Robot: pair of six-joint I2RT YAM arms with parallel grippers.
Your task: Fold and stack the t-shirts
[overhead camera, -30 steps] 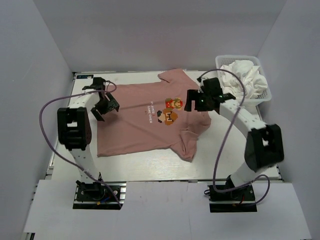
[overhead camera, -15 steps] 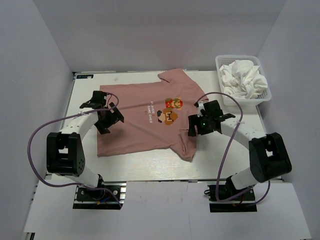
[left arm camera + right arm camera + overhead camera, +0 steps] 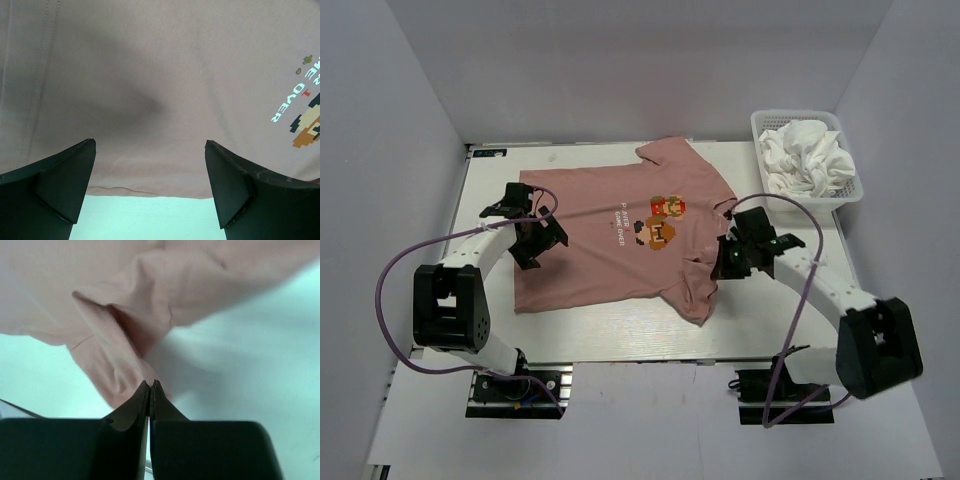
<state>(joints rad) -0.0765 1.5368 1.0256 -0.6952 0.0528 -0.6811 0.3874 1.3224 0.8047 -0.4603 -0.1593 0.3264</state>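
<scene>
Looping out beside the left arm, a thin purple cable (image 3: 392, 262) is seen hanging clear of the white tabletop (image 3: 620, 335), which is closed in by plain pale grey walls (image 3: 620, 70) on three sides. The left gripper (image 3: 150, 147) is held over the left part of the dusty pink cotton t-shirt (image 3: 605, 270), its black fingers spread wide apart with nothing between them; the hem of the shirt and a strip of bare table are shown just below them in the wrist view. The shirt is laid flat, chest up, across the middle of the table, with one sleeve bunched at its near right corner. A red-brown pixel-art graphic (image 3: 660, 222) is printed on the chest, and beside it white lettering (image 3: 291, 102) in which "GAME OVER" can be read. At the shirt's right edge the right gripper (image 3: 150, 384) is pressed closed, tips touching a fold of pink sleeve; whether cloth is caught between them cannot be told. At the far right a white plastic mesh basket (image 3: 856, 190) is set, filled with crumpled white t-shirts (image 3: 805, 155), well apart from the pink one.
</scene>
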